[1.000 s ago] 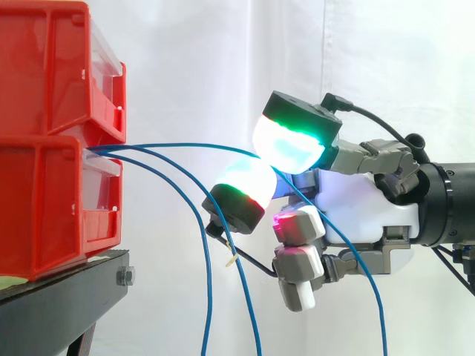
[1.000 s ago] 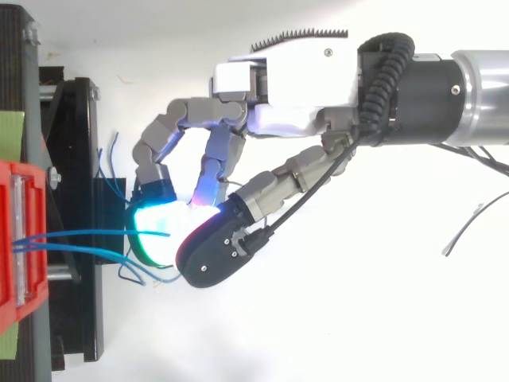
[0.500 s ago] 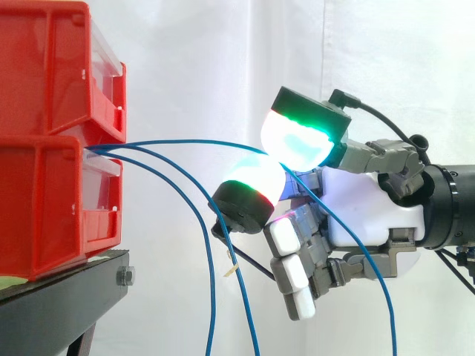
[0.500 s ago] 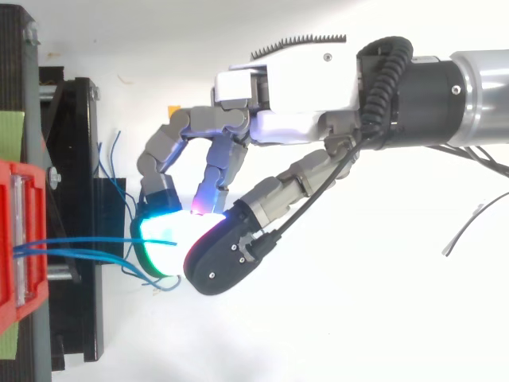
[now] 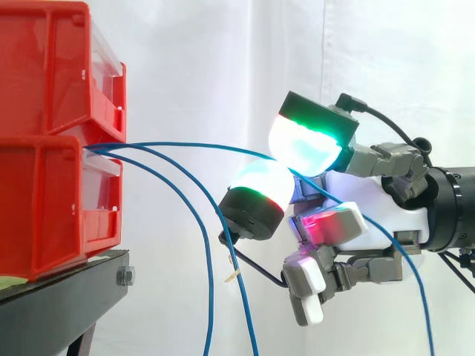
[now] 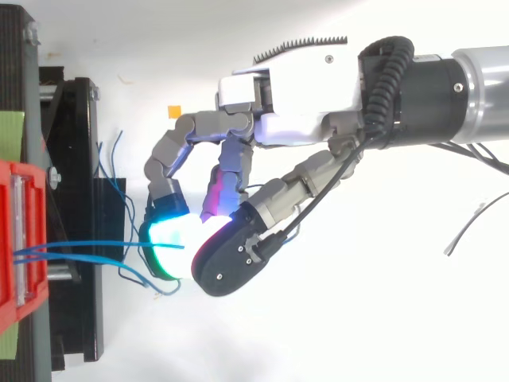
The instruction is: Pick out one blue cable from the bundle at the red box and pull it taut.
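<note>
Two stacked red bins (image 5: 44,208) stand at the left on a black stand (image 5: 67,297). Thin blue cables leave the lower bin's front. One blue cable (image 5: 185,143) runs almost level to the right and passes between two glowing fingertips (image 5: 304,144) of my hand (image 5: 371,215), which pinch it. Past the pinch it drops in front of the palm. Two other blue cables (image 5: 206,297) sag down in front of the stand. From above, the held cable (image 6: 95,244) reaches from the red bin (image 6: 9,231) to the green-glowing pad of the hand (image 6: 302,103).
A white curtain hangs behind everything. Seen from above, the black stand (image 6: 75,159) lies between the bin and the hand. A small orange scrap (image 6: 173,111) and a loose grey wire (image 6: 469,227) lie on the white floor.
My hand has drawn a little to the right, away from the bins, still pinching the cable. The lower fingers have shifted and one now glows red. The cable's free end hangs further right.
</note>
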Controlling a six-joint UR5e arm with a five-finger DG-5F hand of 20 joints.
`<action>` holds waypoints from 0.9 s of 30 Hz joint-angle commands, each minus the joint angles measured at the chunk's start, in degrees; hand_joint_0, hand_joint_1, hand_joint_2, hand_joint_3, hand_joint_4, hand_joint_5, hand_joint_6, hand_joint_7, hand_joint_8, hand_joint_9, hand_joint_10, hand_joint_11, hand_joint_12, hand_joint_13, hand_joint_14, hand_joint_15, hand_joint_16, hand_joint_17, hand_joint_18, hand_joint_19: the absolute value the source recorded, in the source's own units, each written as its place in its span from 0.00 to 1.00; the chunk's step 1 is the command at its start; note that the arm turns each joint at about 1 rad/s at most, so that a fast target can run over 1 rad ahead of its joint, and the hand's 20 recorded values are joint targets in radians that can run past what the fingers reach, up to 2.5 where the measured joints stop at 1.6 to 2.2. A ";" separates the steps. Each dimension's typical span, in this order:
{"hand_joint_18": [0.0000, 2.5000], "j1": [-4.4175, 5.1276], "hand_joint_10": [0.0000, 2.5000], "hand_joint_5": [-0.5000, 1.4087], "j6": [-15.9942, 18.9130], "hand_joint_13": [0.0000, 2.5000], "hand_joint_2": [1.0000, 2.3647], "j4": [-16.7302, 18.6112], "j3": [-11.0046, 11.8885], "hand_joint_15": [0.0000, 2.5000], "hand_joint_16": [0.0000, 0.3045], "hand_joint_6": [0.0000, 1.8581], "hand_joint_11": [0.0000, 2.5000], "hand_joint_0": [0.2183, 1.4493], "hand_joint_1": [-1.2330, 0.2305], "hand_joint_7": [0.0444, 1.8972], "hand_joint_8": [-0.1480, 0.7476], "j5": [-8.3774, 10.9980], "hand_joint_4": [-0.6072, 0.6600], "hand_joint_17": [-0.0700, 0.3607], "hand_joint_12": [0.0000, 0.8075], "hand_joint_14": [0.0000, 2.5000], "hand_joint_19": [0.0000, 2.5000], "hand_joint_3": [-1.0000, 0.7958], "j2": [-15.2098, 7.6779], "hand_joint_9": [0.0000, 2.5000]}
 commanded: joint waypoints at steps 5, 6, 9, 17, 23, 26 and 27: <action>0.34 -0.02 0.01 0.17 0.18 0.42 0.02 0.01 0.00 0.20 0.14 0.51 0.26 0.36 0.36 0.49 0.72 -0.01 0.54 0.39 0.45 0.01 0.22 0.43 -0.06 0.60; 0.34 -0.02 0.01 0.17 0.27 0.42 0.02 0.01 0.00 0.20 0.14 0.51 0.28 0.36 0.36 0.49 0.72 -0.01 0.54 0.39 0.45 0.01 0.22 0.43 -0.06 0.61; 0.34 -0.10 0.01 0.17 0.27 0.43 0.02 0.10 0.00 0.21 0.15 0.51 0.33 0.36 0.36 0.48 0.70 -0.01 0.53 0.40 0.46 0.01 0.22 0.43 -0.06 0.62; 0.34 -0.10 0.01 0.17 0.35 0.44 0.02 0.19 -0.09 0.24 0.15 0.51 0.41 0.37 0.37 0.48 0.64 0.17 0.52 0.40 0.47 0.01 0.23 0.42 -0.06 0.62; 0.34 -0.02 0.01 0.17 0.35 0.47 0.02 0.27 0.00 0.30 0.15 0.52 0.44 0.37 0.37 0.47 0.60 0.17 0.52 0.40 0.47 0.01 0.23 0.42 -0.06 0.62; 0.34 -0.10 0.01 0.17 0.35 0.50 0.02 0.27 0.00 0.37 0.15 0.52 0.49 0.37 0.37 0.47 0.59 0.17 0.51 0.40 0.47 0.01 0.24 0.42 -0.06 0.62; 0.35 -0.10 0.01 0.17 0.35 0.52 0.02 0.27 0.00 0.41 0.15 0.52 0.51 0.37 0.37 0.46 0.58 0.17 0.52 0.40 0.46 0.01 0.26 0.42 -0.06 0.62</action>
